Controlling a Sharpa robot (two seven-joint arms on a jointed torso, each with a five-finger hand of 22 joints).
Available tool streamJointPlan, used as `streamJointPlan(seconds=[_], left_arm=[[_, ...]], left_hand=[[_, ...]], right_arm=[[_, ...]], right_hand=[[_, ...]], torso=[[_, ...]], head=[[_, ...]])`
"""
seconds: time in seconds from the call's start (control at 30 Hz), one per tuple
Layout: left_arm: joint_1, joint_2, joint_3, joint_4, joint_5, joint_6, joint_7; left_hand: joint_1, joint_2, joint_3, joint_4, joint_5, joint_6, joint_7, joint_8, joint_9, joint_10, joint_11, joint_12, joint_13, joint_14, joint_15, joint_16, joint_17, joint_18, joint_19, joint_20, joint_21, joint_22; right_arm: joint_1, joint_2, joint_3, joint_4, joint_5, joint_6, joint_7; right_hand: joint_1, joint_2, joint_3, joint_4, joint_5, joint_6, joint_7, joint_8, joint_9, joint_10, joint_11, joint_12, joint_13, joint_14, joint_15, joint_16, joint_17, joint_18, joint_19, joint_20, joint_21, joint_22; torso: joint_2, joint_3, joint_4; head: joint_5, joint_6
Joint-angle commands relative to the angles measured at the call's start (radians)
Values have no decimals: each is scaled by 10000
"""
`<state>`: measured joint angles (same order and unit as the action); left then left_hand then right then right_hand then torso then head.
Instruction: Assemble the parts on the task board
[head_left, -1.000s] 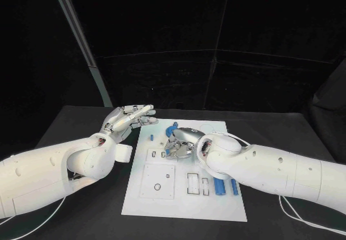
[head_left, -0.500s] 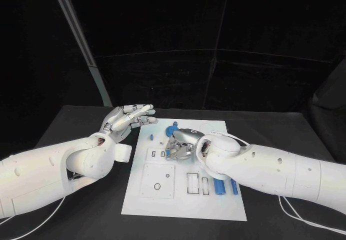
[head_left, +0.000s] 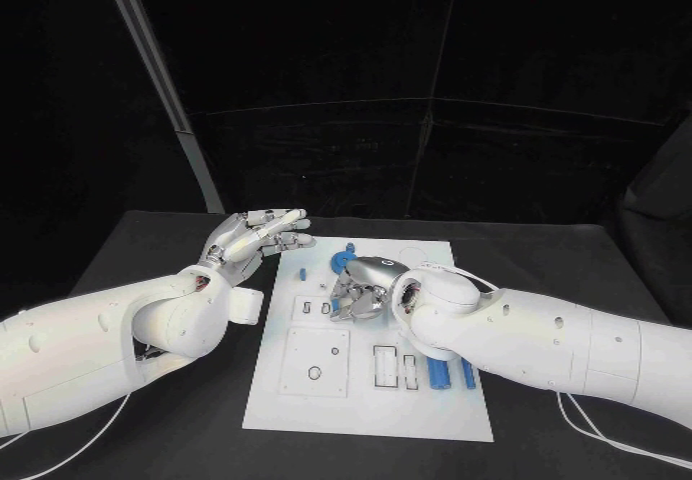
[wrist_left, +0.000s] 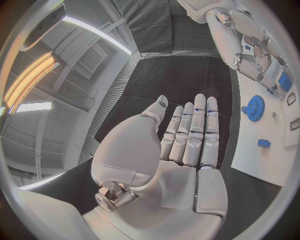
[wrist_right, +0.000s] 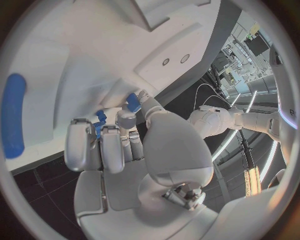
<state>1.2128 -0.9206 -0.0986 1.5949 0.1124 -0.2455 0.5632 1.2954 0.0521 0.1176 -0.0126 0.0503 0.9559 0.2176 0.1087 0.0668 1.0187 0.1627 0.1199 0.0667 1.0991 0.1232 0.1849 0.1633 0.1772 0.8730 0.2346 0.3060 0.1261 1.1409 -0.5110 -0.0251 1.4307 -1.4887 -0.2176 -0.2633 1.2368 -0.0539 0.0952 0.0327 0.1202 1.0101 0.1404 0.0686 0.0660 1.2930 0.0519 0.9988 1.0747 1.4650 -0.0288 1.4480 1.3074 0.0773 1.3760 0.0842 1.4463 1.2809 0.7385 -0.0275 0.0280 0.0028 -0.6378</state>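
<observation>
Meanwhile right hand (head_left: 364, 287) pinches blue part (wrist_right: 100, 121) (left hand (head_left: 260, 236) spread)

A black counter (head_left: 144, 240) stands before a wall of black curtain (head_left: 433, 110), its folds catching faint pale lines of light. A slim grey pole (head_left: 170, 105) rises at a slant from behind the counter's far left corner. Beyond the counter, long strip lights (wrist_left: 28, 75) glow warm on a pale ceiling, and a bright lamp bar (wrist_right: 253, 180) shines beside distant shelving.

Black table (head_left: 159, 240), slanted grey pole (head_left: 170, 110) behind.
</observation>
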Motion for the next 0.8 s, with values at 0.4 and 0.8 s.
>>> streamJointPlan(seconds=[0.4, 0.8], left_arm=[[15, 0, 9, -13, -17, 174, -80], [114, -124, 11, -174, -2084, 418, -2121]], left_hand=[[-27, 32, 36, -154, 3, 148, -79, -127, -7, 170, -55, -155, -9, 848, -236, 292, 289, 76, 650, -187, 291, 79], [-546, -178, -36, -88, 78, 846, -646, -57, 47, 2353, -895, 657, 499, 3997, -1279, 6551, 5529, 47, 3272, -1273, 2855, 1393]], right_arm=[[-45, -255, -21, 445, 60, -2272, 531], [622, -2011, 5, 1579, 4145, -2079, 3693]], right_hand=[[-373, -133, -1420, 847, -373, -620, 142, -28, 4, -167, 156, -91, -123, 595, 210, -160, 405, -116, -27, 187, -64, -77], [1163, 555, -1447, 435, -354, -234, 8, 120, 43, -913, 12, -1700, -1518, 124, 84, -1488, -1321, 215, -1104, 82, -929, -1670]], torso=[[-10, 15, -23], [-109, 26, -31]], head=[[23, 12], [1, 46]])
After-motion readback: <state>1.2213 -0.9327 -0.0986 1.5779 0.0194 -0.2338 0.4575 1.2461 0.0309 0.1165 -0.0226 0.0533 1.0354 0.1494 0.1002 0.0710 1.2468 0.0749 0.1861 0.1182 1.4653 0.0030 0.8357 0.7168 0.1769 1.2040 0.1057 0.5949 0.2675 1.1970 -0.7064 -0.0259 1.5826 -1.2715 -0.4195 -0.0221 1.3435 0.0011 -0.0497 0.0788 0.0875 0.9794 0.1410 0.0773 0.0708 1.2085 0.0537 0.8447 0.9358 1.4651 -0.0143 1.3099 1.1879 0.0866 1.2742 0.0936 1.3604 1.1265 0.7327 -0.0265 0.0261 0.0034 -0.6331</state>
